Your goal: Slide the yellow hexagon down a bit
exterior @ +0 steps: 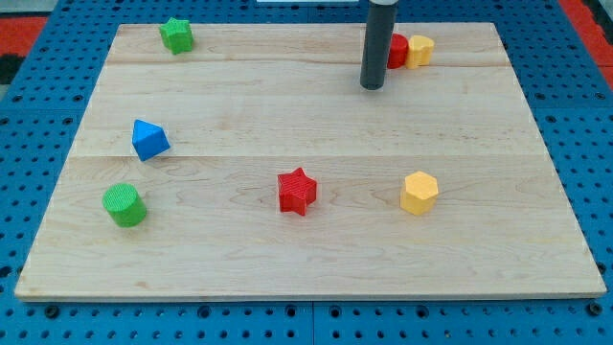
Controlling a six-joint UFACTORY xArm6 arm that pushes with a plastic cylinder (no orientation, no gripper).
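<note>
Standing upright, my tip [372, 86] well above yellow hexagon [419, 193]

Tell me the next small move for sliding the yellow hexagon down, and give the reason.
Probably bring my tip toward the view's right and down, stopping just above the yellow hexagon. My tip now sits near the view's top, beside the red block, well up and to the left of the hexagon and not touching it. A downward push needs contact on the hexagon's top side first.
</note>
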